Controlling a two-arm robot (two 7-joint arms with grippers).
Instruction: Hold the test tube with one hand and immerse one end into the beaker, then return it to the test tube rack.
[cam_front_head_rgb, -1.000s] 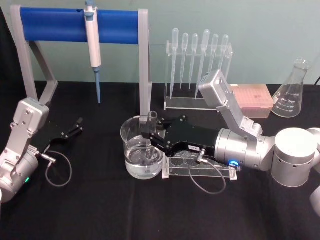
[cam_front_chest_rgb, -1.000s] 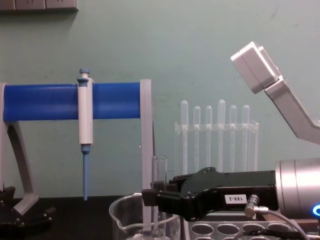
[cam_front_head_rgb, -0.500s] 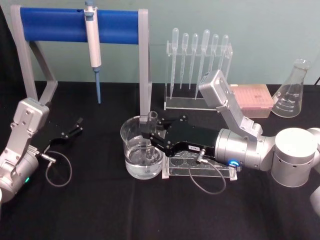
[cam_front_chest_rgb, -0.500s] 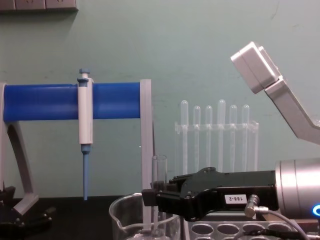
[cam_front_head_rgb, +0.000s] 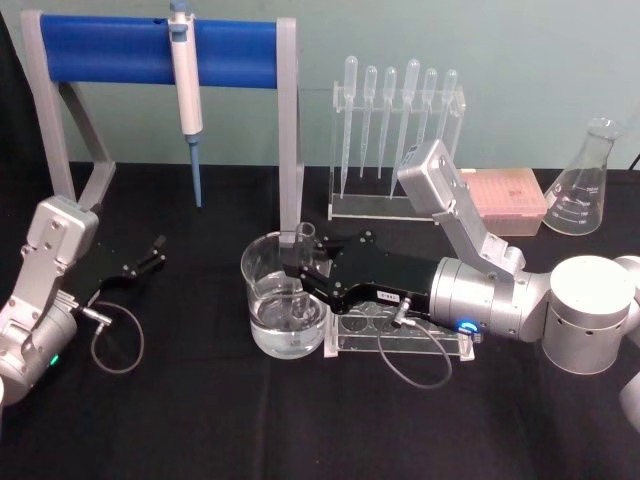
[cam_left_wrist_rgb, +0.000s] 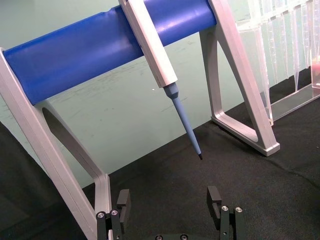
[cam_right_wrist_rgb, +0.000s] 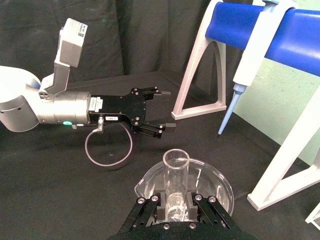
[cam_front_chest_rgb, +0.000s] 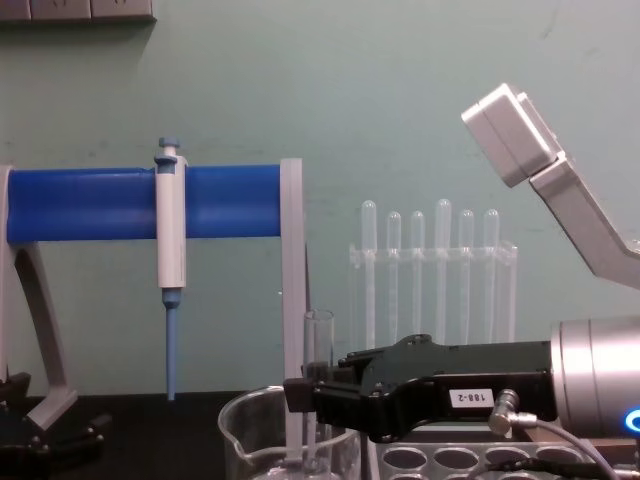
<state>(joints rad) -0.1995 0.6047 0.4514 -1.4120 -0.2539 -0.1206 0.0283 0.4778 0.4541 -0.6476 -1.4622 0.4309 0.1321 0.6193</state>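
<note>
The beaker (cam_front_head_rgb: 262, 300) stands mid-table with clear liquid in its bottom; its rim also shows in the chest view (cam_front_chest_rgb: 238, 412) and the right wrist view (cam_right_wrist_rgb: 220, 186). The test tube (cam_front_head_rgb: 303, 234) stands upright inside it, open top above the rim, lower end down in the beaker. My right gripper (cam_front_head_rgb: 303, 268) is shut on the test tube (cam_right_wrist_rgb: 176, 170) around its middle. From the chest, the tube (cam_front_chest_rgb: 319, 340) rises above the black gripper (cam_front_chest_rgb: 312, 392). My left gripper (cam_front_head_rgb: 152, 254) rests open at the table's left, fingers (cam_left_wrist_rgb: 123, 199) apart, nothing between them.
A blue-barred stand (cam_front_head_rgb: 160, 50) holds a white pipettor (cam_front_head_rgb: 186, 80) at the back left. A clear rack with pipettes (cam_front_head_rgb: 395, 130) stands behind. A holed clear rack (cam_front_head_rgb: 400, 335) lies under my right wrist. A pink box (cam_front_head_rgb: 508, 200) and a flask (cam_front_head_rgb: 585, 185) sit at the back right.
</note>
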